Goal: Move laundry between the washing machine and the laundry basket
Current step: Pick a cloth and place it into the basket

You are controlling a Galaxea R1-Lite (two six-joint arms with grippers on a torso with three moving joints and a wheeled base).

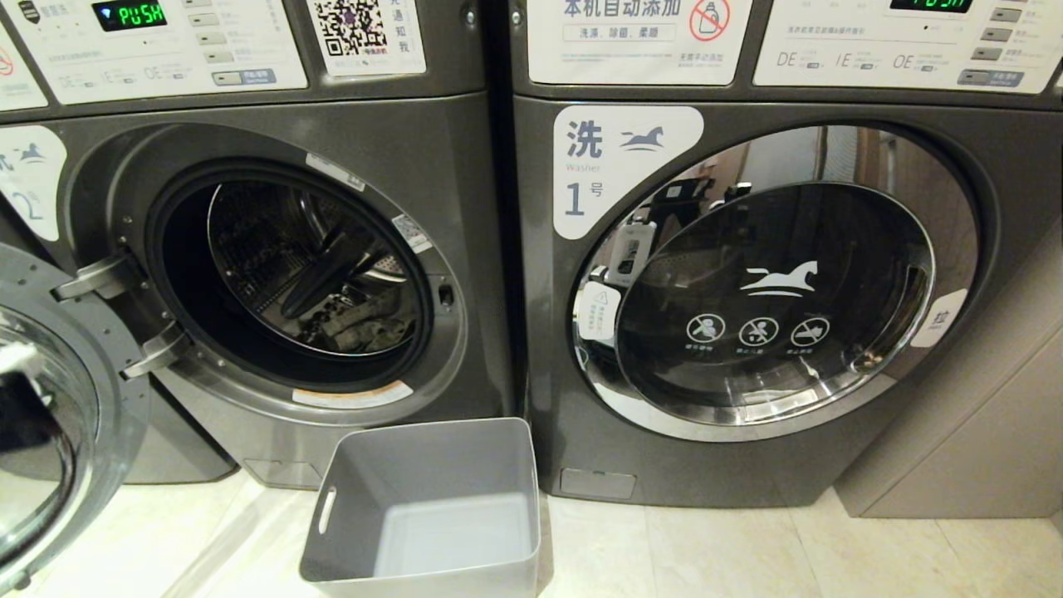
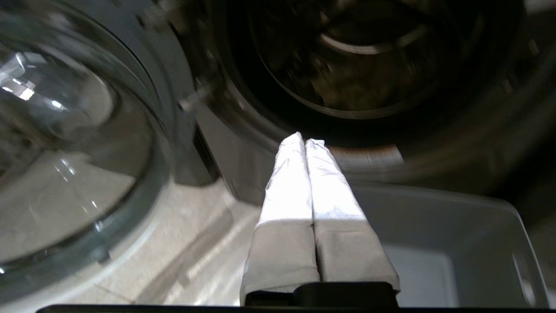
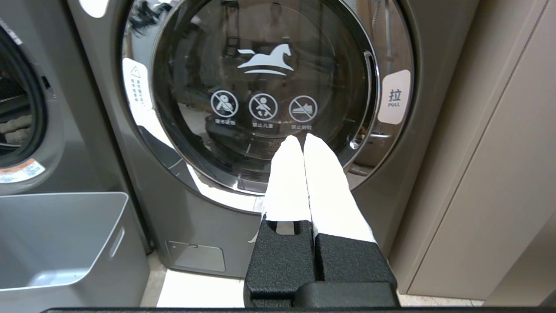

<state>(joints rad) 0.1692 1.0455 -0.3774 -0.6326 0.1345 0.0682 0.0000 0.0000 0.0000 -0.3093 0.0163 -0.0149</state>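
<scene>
Left tool (image 2: 305, 141): fingers pressed together, gripping nothing, above the near edge of the laundry basket (image 1: 357, 473), pointing at the washing machine (image 1: 465, 249). Right tool (image 3: 302, 139): fingers likewise together, empty, facing the shut second machine (image 1: 540, 374). Basket on the floor (image 1: 706, 548) between both machines, nothing inside. Door (image 1: 50, 432) swung open leftward. Laundry (image 1: 361, 325) low inside the drum.

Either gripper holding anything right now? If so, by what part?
Nothing held. Left gripper is shut and empty, facing the open washing machine; right gripper is shut and empty. The laundry lies in the drum.
</scene>
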